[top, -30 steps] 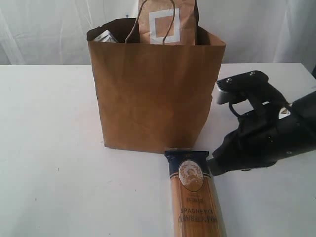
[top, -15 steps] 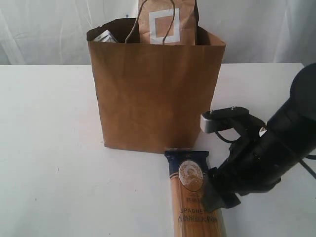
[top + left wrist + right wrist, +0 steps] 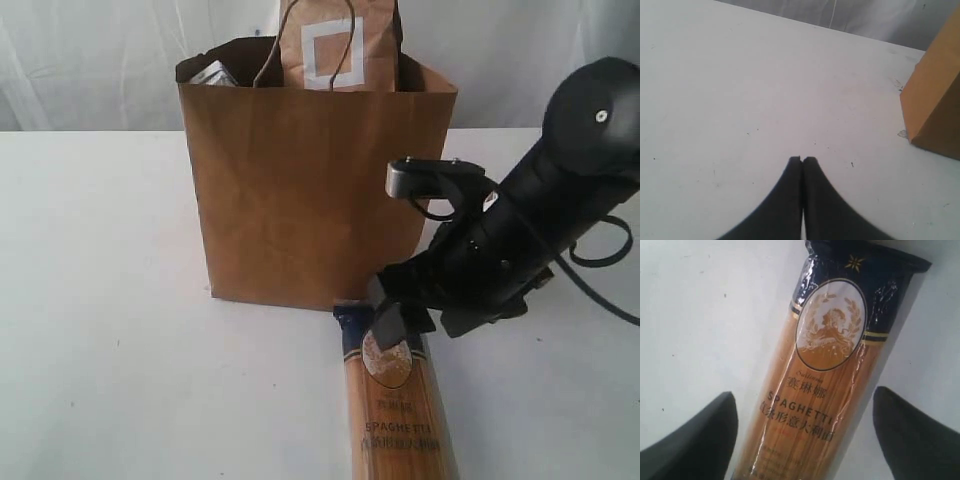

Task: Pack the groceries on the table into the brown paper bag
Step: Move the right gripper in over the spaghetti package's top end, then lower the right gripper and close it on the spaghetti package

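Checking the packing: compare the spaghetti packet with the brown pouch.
The brown pouch stands upright in the paper bag, poking above its rim; the spaghetti packet lies flat on the table before the bag. The pouch is plain brown with a pale square label; the packet is see-through with a dark blue top and oval portrait. Both are soft grocery packs.

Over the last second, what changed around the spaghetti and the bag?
The right gripper swung in from the right and now hangs over the dark end of the spaghetti packet, jaws open astride it, nothing gripped. The packet, brown paper bag and pouch inside stayed put.
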